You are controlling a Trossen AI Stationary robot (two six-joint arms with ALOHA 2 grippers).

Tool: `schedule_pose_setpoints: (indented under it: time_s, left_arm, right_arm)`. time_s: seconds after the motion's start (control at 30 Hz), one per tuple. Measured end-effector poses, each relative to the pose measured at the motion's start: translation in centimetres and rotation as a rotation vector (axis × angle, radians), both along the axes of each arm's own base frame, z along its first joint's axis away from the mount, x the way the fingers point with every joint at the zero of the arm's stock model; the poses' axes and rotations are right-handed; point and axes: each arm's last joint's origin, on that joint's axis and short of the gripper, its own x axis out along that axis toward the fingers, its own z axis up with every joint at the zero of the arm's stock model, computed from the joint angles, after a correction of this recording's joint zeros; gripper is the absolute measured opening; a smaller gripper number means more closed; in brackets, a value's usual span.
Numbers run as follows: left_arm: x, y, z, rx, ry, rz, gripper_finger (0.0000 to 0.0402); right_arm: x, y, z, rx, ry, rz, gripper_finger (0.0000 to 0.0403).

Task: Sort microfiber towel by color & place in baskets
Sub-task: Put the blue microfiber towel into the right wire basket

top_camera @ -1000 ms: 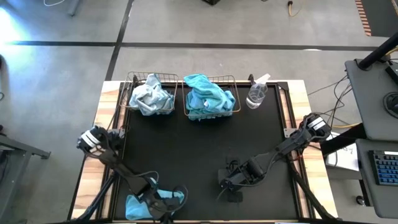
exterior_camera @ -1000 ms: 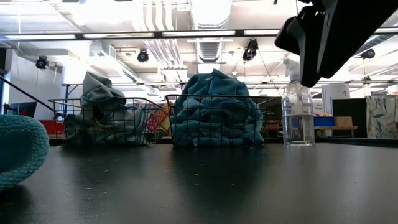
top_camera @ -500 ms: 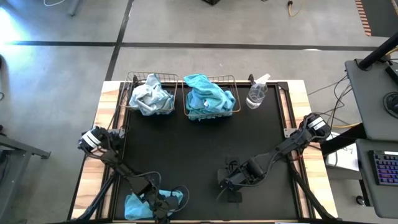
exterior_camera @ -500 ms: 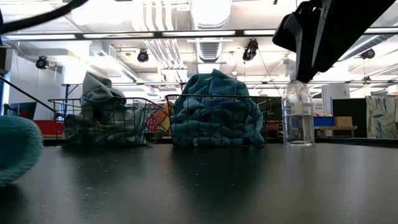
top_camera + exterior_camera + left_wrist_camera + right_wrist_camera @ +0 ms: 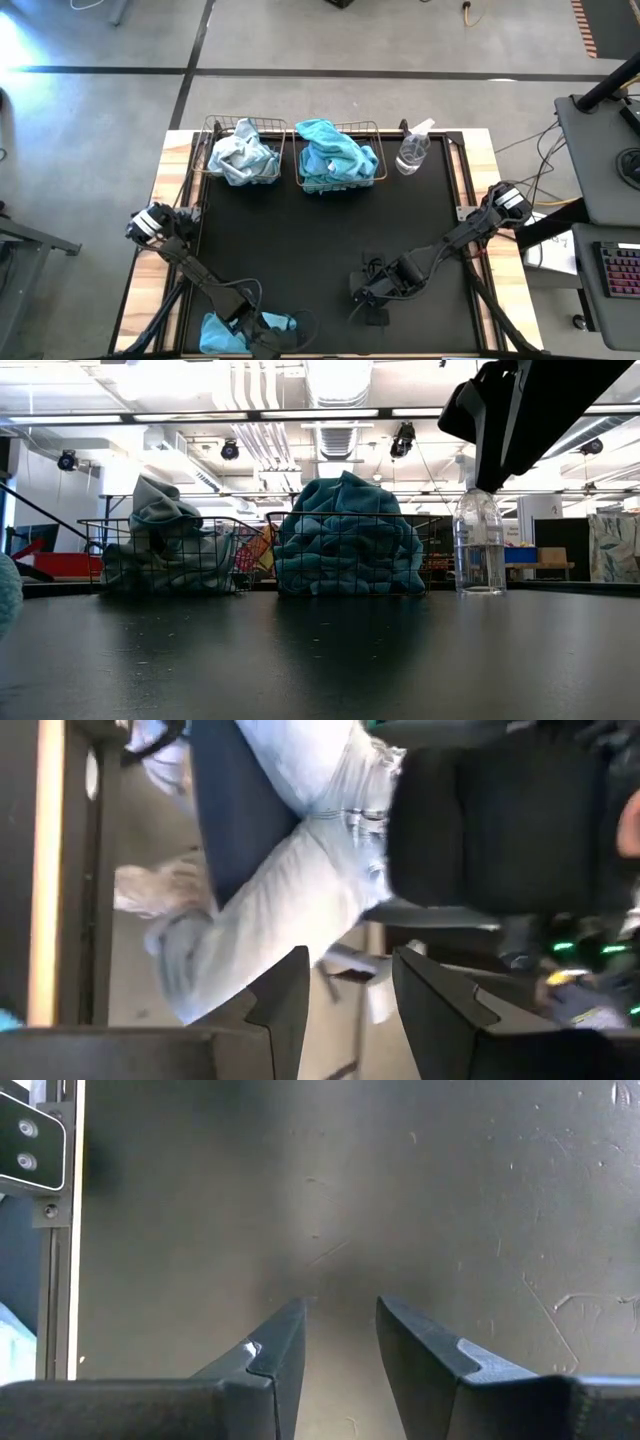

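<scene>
Turquoise microfiber towel (image 5: 225, 332), lower left of the high view, beside my left gripper (image 5: 268, 338): fingers apart, empty. Right gripper (image 5: 368, 295) low centre, also parted. Baskets (image 5: 212, 130) upper centre, both filled. Risk: towel slides off the table edge.

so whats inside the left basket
The left basket holds a crumpled pale grey-blue towel heaped above its rim. Anything under that heap, including the basket's floor, is covered, so I cannot tell if more cloths lie beneath.
</scene>
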Motion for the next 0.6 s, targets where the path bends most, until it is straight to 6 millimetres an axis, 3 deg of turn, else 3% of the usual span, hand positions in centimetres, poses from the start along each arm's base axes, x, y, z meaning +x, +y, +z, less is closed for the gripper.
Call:
schedule_pose_setpoints:
  time_s: [0.4, 0.5, 0.6]
  left_arm:
    - [-0.5, 1.8, 5.5, 0.804, 0.22, 0.232, 0.013]
    - [0.0, 0.7, 5.1, 0.86, 0.208, 0.211, 0.013]
    - [0.3, -0.8, 3.1, 0.873, 0.286, 0.085, 0.013]
  right_arm:
    - [0.0, 0.0, 0.0, 0.0, 0.0, 0.0, 0.0118]
    - [0.0, 0.0, 0.0, 0.0, 0.0, 0.0, 0.0118]
    - [-0.1, 0.0, -0.1, -0.003, 0.007, 0.0, 0.0118]
